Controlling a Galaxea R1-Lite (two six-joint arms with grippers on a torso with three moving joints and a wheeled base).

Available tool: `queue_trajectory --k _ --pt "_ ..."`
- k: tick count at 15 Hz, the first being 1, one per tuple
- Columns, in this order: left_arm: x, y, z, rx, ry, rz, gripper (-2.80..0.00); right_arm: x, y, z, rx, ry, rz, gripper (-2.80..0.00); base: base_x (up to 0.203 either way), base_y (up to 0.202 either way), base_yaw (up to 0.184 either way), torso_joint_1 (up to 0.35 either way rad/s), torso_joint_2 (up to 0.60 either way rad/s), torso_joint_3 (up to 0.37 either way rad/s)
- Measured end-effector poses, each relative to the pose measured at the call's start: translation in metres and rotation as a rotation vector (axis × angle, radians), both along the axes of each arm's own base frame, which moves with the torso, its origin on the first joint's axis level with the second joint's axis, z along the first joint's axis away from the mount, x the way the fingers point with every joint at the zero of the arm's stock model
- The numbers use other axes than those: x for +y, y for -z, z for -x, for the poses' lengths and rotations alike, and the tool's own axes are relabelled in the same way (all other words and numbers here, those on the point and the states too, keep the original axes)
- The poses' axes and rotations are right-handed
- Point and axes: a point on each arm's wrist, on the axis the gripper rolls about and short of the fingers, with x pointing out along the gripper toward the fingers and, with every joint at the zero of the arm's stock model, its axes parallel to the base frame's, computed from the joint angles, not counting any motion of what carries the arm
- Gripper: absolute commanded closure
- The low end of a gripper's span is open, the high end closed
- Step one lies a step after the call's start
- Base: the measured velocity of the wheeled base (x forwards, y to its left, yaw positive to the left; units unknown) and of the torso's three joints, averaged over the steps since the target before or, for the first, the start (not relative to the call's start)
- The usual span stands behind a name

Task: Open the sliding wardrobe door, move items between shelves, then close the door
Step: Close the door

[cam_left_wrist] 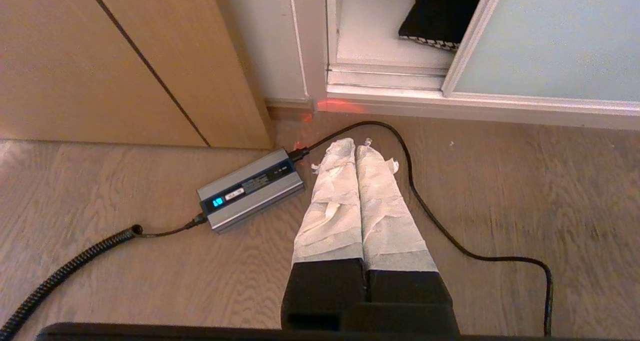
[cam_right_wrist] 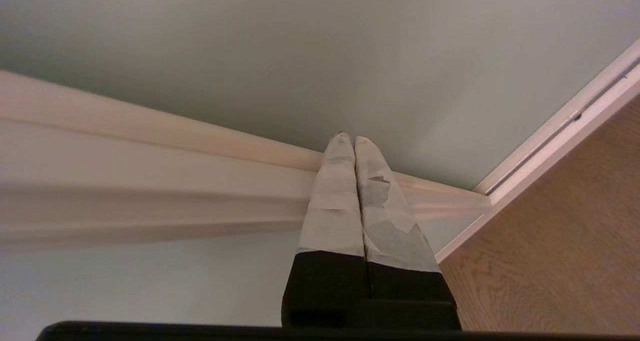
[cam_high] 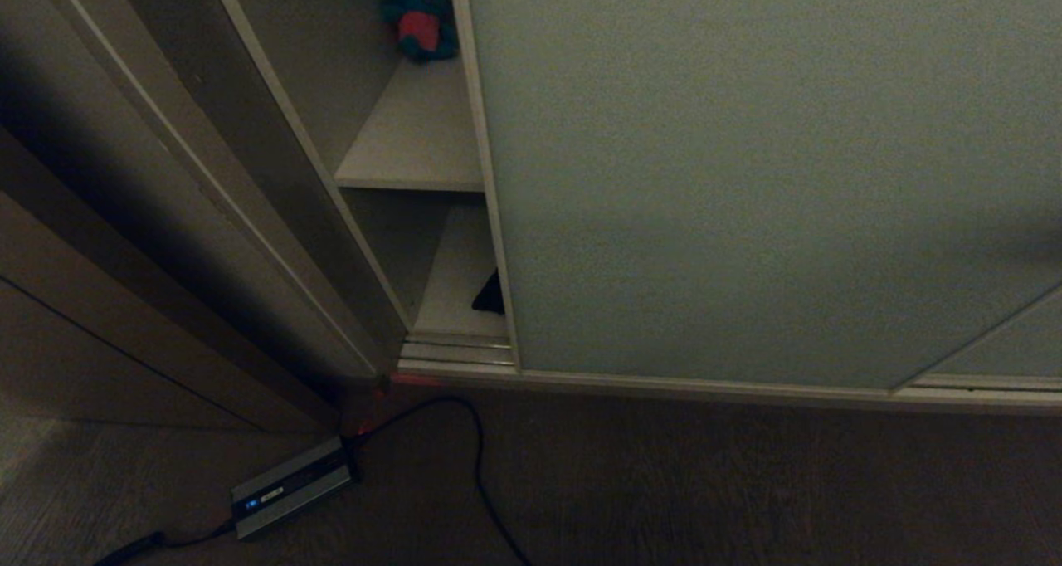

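- Nearest the head camera, the small silver box [cam_high: 290, 485] lies on the wood floor [cam_high: 705, 483], with a black cable [cam_high: 477, 458] running from it.
- The left gripper [cam_left_wrist: 355, 143] hangs low over the floor just beside the box; its taped fingers are pressed together and hold nothing.
- At far left stands the brown wood-grain panelling [cam_high: 108, 300].
- To its right, the wardrobe shows a narrow open gap with two shelves.
- The upper shelf [cam_high: 415, 134] holds a teal plush toy [cam_high: 419, 10] at its back.
- The lower shelf [cam_high: 460, 275] holds the cushion [cam_left_wrist: 440, 11]; only a dark corner with a houndstooth edge shows past the door frame.
- The ribbed floor track [cam_high: 456, 350] runs below the lower shelf.
- The sliding wardrobe door [cam_high: 747, 176] covers the rest of the opening, all but the gap at its left edge.
- The right gripper [cam_right_wrist: 347, 140] has its taped fingers closed with nothing between them; its tips are at the frame rail [cam_right_wrist: 150, 131] of a grey-green panel. Contact cannot be confirmed.
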Motion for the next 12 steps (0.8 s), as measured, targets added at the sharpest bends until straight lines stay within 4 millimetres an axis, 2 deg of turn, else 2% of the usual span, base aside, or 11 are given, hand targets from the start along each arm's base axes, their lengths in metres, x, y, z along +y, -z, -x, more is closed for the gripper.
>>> queue_trajectory --k 6,12 --pt "0.0 0.0 0.0 0.0 0.0 0.0 0.0 0.008 0.004 -0.002 0.015 -0.015 -0.022 0.0 0.0 0.0 0.0 0.0 0.0 0.0" --pt "0.0 0.0 0.0 0.0 0.0 0.0 0.0 0.033 0.001 -0.004 0.03 -0.058 -0.036 0.0 0.0 0.0 0.0 0.0 0.0 0.0"
